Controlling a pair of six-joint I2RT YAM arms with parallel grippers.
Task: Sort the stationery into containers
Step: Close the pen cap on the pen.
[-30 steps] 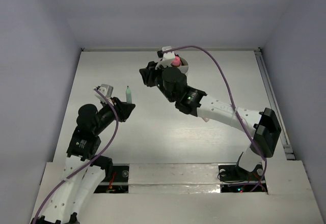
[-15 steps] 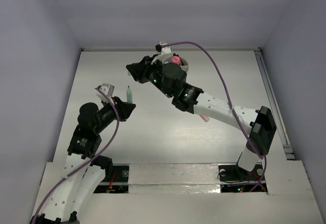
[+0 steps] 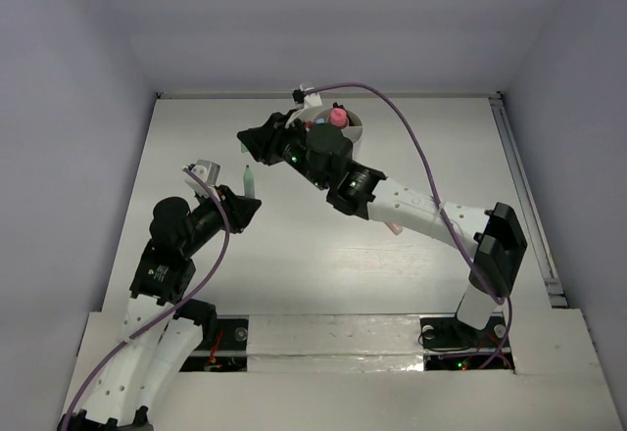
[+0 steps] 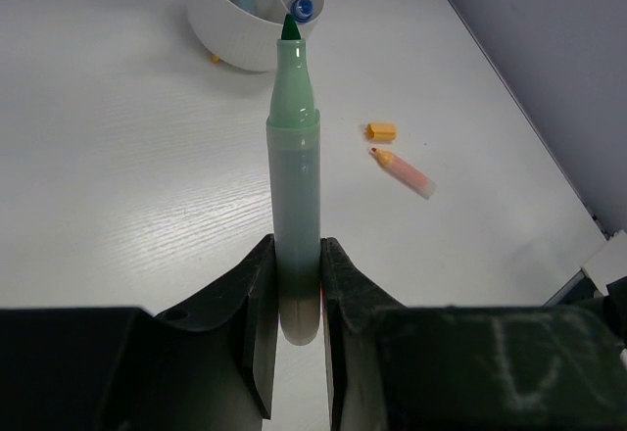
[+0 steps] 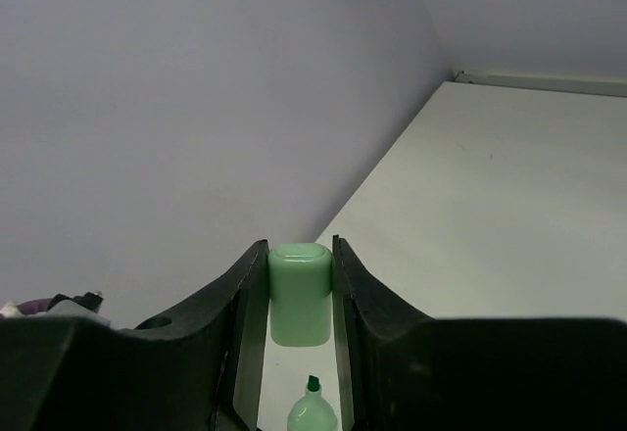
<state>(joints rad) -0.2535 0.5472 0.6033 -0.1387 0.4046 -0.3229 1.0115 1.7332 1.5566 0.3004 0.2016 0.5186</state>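
Left gripper pinched narrow on green marker, bare tip pointing far toward white cup at far centre. Right gripper part-open, clamping green cap, near marker tip, left of cup.

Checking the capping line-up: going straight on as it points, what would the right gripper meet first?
Probably the left wall, passing above the tip of the green marker in the left gripper, near the green cap; depth unclear.

The white table carries a round white cup, plus an orange cap just beside a pale pink marker.
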